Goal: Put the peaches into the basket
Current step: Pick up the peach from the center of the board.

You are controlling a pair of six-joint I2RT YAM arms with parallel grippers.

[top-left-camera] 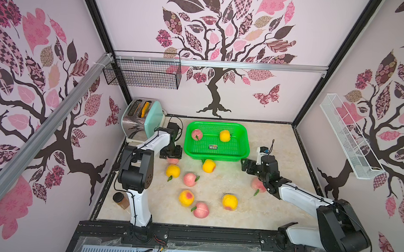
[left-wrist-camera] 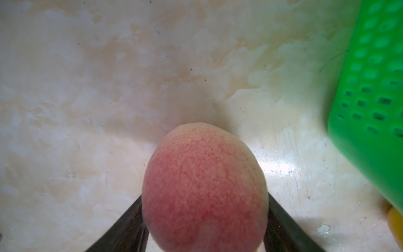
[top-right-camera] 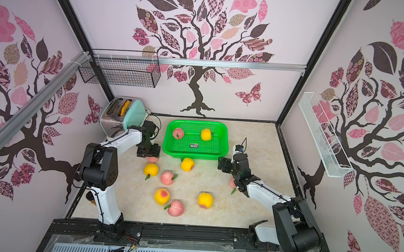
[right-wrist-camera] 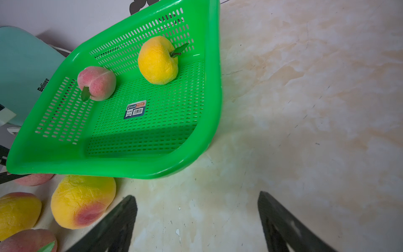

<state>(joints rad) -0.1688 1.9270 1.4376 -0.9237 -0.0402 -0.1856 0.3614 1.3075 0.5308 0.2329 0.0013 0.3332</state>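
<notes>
The green basket stands at the back of the table and holds a pink peach and a yellow peach. My left gripper points down just left of the basket's near corner. In the left wrist view its fingers press both sides of a pink peach resting on the table. Several more peaches lie loose in front, among them a yellow one against the basket and a pink one partly under my right arm. My right gripper is open and holds nothing, right of the basket.
A toaster stands at the back left, close behind my left arm. A brown jar sits at the front left edge. A black wire basket and a white wire rack hang on the walls.
</notes>
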